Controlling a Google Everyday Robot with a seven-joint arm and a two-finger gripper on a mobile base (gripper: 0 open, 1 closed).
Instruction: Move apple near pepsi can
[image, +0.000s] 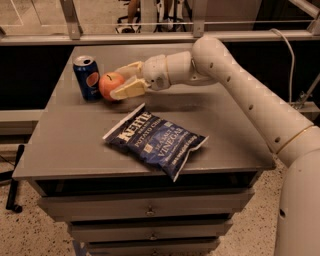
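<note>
The apple (110, 85) is small, round and red-orange with a short dark stem. It sits between the cream fingers of my gripper (120, 81), right beside the pepsi can (87, 77), low over the table top. The can is blue with a round red, white and blue logo and a silver top, and stands upright near the table's back left. My gripper is opening around the apple, one finger behind it and one (129, 89) in front. My white arm (240, 95) reaches in from the right.
A dark blue Kettle chip bag (157, 140) lies flat in the middle of the grey table (65, 145), in front of the gripper. Drawers (150, 207) run below the table's front edge. A railing (150, 30) runs behind the table.
</note>
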